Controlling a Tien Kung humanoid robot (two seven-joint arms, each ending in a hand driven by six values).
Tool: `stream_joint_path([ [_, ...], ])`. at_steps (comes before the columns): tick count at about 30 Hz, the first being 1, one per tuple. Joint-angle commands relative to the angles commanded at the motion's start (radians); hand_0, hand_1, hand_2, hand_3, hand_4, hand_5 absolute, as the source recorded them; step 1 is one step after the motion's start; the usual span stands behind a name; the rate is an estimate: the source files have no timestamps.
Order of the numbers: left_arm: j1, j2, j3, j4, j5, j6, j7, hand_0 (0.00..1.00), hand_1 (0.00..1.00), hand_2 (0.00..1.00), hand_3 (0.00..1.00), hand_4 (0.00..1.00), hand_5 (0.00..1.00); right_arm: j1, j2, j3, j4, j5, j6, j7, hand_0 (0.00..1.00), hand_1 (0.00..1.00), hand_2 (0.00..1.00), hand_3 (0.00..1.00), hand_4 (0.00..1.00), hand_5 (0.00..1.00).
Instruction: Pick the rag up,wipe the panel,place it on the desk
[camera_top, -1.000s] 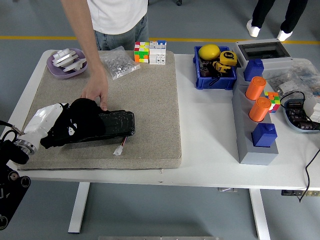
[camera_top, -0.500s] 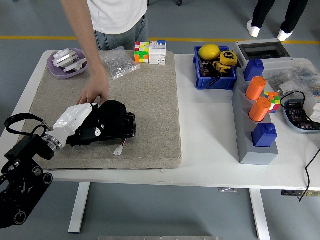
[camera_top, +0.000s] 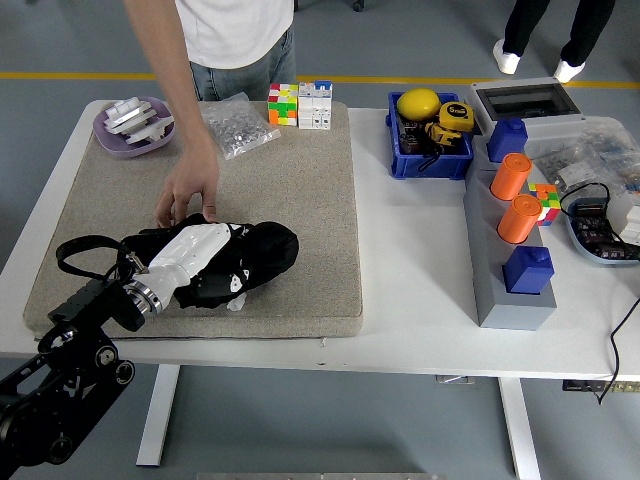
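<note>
Most of the panel (camera_top: 160, 240) hides beneath rag (camera_top: 262, 252) and left hand (camera_top: 195, 250).

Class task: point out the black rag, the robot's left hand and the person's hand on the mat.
black rag (camera_top: 265, 252), head view, its bunched right end.
left hand (camera_top: 190, 252), head view, white back of the hand.
person's hand (camera_top: 188, 196), head view, its back.

My left hand (camera_top: 195, 250) on rag (camera_top: 262, 250), over panel (camera_top: 215, 285), near-left on mat (camera_top: 300, 180). Person's hand (camera_top: 187, 192) just behind. Bin (camera_top: 430, 160) right of mat.
</note>
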Motion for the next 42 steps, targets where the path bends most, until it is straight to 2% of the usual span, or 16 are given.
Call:
stream_joint_path([
  [7,0.004,-0.002,-0.013,0.001,-0.006,0.002,-0.001,0.305,0.321,0.503,0.456,0.225,0.002,-0.001,0.0,0.0,0.0,0.0,-0.001,-0.001,0.761,0.663,0.671,0.617,0.998,0.476],
  [13,0.017,-0.006,-0.063,0.024,-0.007,0.003,-0.006,0.306,0.323,0.505,0.458,0.229,0.002,-0.003,-0.001,0.004,0.0,-0.006,-0.002,-0.001,0.761,0.662,0.671,0.617,0.998,0.476],
  [19,0.037,-0.012,-0.143,0.045,0.005,0.002,-0.008,0.312,0.326,0.506,0.46,0.234,0.002,-0.003,-0.001,0.006,0.0,-0.009,-0.002,-0.001,0.761,0.663,0.671,0.617,0.998,0.476],
  [27,0.058,0.001,-0.219,0.051,0.019,0.002,-0.005,0.316,0.333,0.508,0.463,0.241,0.002,-0.005,-0.001,0.003,0.0,-0.005,-0.001,-0.001,0.761,0.663,0.672,0.616,0.998,0.476],
  [29,0.063,0.004,-0.231,0.052,0.023,0.002,-0.004,0.32,0.339,0.512,0.468,0.271,0.002,-0.005,-0.001,0.004,0.0,-0.006,-0.001,-0.001,0.761,0.663,0.671,0.616,0.998,0.477],
  [42,0.102,0.046,-0.319,0.048,0.049,0.002,-0.003,0.325,0.342,0.511,0.468,0.28,0.002,-0.006,0.001,-0.002,0.0,0.005,0.0,0.0,0.762,0.663,0.671,0.617,0.998,0.476],
])
